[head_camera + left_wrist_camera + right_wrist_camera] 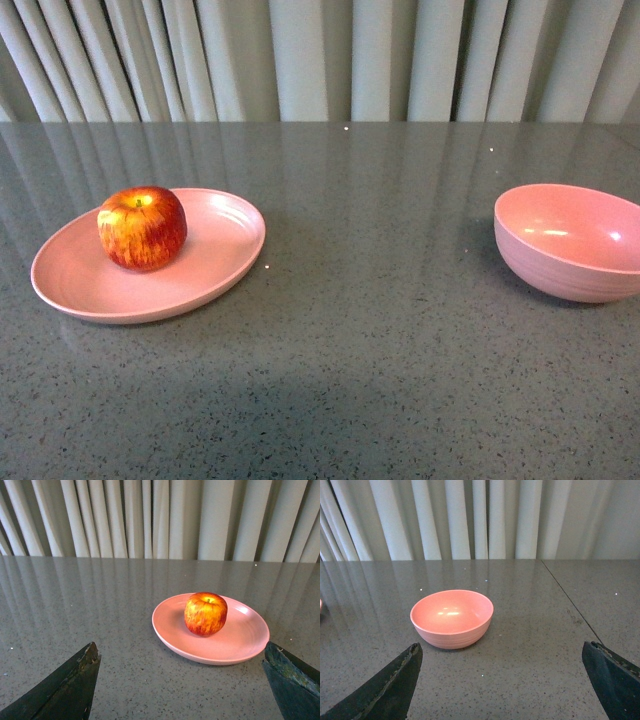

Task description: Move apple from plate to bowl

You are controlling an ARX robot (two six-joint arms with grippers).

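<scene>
A grey speckled counter (380, 340) runs back to a pale pleated curtain (300, 60); the apple (141, 227) sits on the plate (70, 275) at left; the bowl (570, 270) stands well apart at right, open counter between them; the left tool (181, 650) and the right tool (502, 647) both gape wide, holding nothing.

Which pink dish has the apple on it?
The wide, shallow plate on the left holds the apple. The deep bowl on the right is empty.
</scene>
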